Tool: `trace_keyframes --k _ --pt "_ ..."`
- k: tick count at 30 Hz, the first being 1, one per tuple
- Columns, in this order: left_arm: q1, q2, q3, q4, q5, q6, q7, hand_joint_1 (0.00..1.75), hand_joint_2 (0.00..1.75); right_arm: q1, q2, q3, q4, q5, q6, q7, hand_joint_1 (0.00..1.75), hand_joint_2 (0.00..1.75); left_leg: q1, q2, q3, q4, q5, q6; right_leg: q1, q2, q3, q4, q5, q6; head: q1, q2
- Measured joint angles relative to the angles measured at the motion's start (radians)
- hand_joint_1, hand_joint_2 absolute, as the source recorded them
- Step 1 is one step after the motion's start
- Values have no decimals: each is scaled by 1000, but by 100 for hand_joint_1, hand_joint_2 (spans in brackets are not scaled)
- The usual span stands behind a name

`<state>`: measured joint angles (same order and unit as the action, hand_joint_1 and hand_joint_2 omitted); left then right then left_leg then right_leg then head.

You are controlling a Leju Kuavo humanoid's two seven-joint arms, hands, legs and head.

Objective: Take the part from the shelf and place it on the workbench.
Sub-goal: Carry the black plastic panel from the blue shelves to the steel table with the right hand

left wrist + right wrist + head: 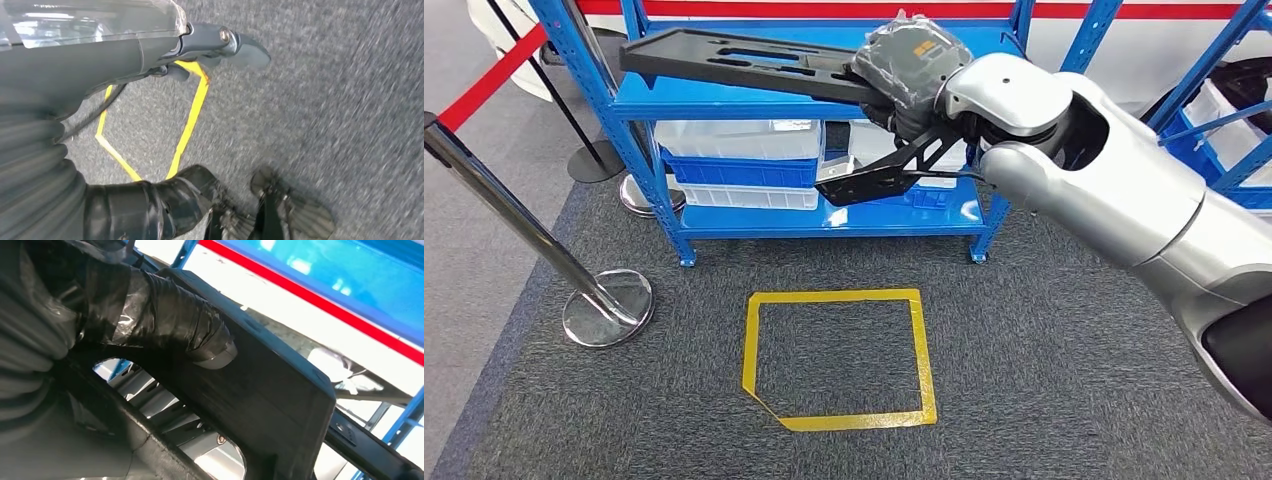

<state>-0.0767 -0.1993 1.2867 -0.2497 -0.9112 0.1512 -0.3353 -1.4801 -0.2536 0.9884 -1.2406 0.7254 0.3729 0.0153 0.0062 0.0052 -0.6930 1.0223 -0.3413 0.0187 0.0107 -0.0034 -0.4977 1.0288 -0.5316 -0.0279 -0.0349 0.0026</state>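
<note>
Broadly, the blue shelf [754,98] fills the space ahead of the right hand [911,62], and the long black part [744,62] reaches out from that hand in front of the upper shelf board, held up in the air clear of it. The right hand is clenched on the near end of the part, and in the right wrist view its taped thumb [170,315] presses over the part's raised edge [280,390] while the fingers wrap underneath.

By its look the part is a rigid moulded or cast plate with slots cut through it: stiff, not fragile, probably of moderate weight. Held at one end, its length would lever hard against the wrist, so a hold nearer the middle, or by a slot edge, would carry steadier. Its matt surface should not be slippery.

Below the hand, on the lower board, stand a clear lidded bin [739,138] stacked on a blue tray [744,172], with what they hold too faint to make out.

Smaller and low, the left hand [215,47] hangs over the carpet near a yellow taped square [839,358], fingers loose, holding nothing.
</note>
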Motion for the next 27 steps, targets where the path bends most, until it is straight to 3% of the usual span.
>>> trace_keyframes --k 2,3,4,6,7,8,10,11,12,13,15,17,18,19,20,22,23,24,25,27 --pt "1 -1 0 0 0 1 0 0 175 1 -6 0 0 -2 0 0 175 175 1 -2 -3 -14 17 -11 0 -3 -11 -19 27 -2 0 0" --pt "1 -1 0 0 0 2 0 0 175 1 -7 1 0 -2 -1 0 175 175 0 -4 -11 -10 2 -16 -4 -6 -19 -28 42 -8 0 0" --pt "1 -1 0 0 0 3 0 0 175 2 -8 2 -1 -2 -1 0 175 175 0 -6 -22 12 -35 -22 -9 -9 -31 -37 60 -13 -1 0" --pt "1 -1 0 0 0 5 0 0 175 3 -8 4 -1 -3 -1 1 175 175 5 -6 -48 118 -147 -31 -13 -10 -63 -39 91 -20 -2 0" --pt "2 -1 0 0 0 4 0 0 175 4 -8 5 -1 -3 -1 2 175 175 8 -6 -57 188 -185 -37 -14 -10 -81 -36 105 -20 -2 0" --pt "2 -1 0 0 0 4 0 0 175 6 -8 6 0 -3 -1 3 175 175 12 -6 -60 247 -195 -42 -14 -10 -101 -31 118 -19 -2 0" --pt "1 -1 0 0 0 4 -1 0 175 11 -9 7 -1 -3 -2 3 175 175 18 -6 -30 287 -150 -51 -17 -10 -143 -19 141 -12 -2 0" --pt "-1 0 0 0 0 4 -1 0 175 13 -10 7 -1 -3 -2 2 175 175 22 -6 10 257 -124 -54 -19 -10 -163 -10 152 -7 -2 0" --pt "-2 0 0 0 0 4 -1 0 175 14 -11 7 -2 -3 -3 2 175 175 24 -6 66 196 -122 -57 -20 -10 -181 -1 160 -2 -2 0" --pt "-4 0 0 0 0 4 -1 0 175 14 -13 7 -3 -3 -3 2 175 175 23 -8 123 118 -141 -55 -20 -11 -195 8 167 5 -2 0" --pt "-3 0 0 0 0 4 -2 0 175 15 -18 7 -6 -3 -4 2 175 175 17 -12 187 14 -182 -45 -19 -13 -210 14 188 17 -1 0" --pt "-1 -1 0 1 0 4 -2 0 175 19 -25 7 -6 -3 -5 3 175 175 13 -12 179 -3 -172 -26 -23 -13 -217 7 207 30 -1 0" --pt "-1 -1 0 1 0 4 -2 0 175 22 -29 7 -6 -3 -5 2 175 175 13 -10 171 -6 -160 -17 -26 -11 -223 12 196 36 0 0" --pt "-2 -1 -1 1 0 4 -2 0 175 25 -32 8 -6 -3 -5 2 175 175 14 -7 159 -8 -145 -7 -28 -9 -233 33 160 40 0 0" --pt "-2 -1 -1 1 0 4 -2 0 175 26 -35 8 -6 -3 -5 2 175 175 16 -4 144 -10 -129 2 -30 -6 -245 77 106 44 0 0" --pt "-2 -1 0 1 0 4 -2 0 175 29 -42 8 -6 -3 -6 4 175 175 13 -1 108 -9 -100 11 -31 -2 -272 211 -1 50 1 0" --pt "-1 -1 0 1 0 4 -2 0 175 32 -46 8 -6 -3 -7 5 175 175 12 -1 88 -8 -85 11 -30 -1 -277 275 -23 52 1 0" --pt "-1 -1 0 1 -1 4 -1 0 175 37 -50 8 -6 -3 -7 6 175 175 11 -1 69 -7 -71 11 -30 0 -272 315 -15 52 1 0" --pt "0 -1 0 1 -1 4 -1 0 175 42 -53 8 -6 -3 -8 6 175 175 10 0 50 -5 -57 10 -29 0 -250 323 10 49 1 0" --pt "-1 -2 0 1 -3 3 -1 0 175 48 -57 8 -8 -2 -9 6 175 175 9 0 19 -2 -32 6 -23 1 -152 236 51 36 1 0"
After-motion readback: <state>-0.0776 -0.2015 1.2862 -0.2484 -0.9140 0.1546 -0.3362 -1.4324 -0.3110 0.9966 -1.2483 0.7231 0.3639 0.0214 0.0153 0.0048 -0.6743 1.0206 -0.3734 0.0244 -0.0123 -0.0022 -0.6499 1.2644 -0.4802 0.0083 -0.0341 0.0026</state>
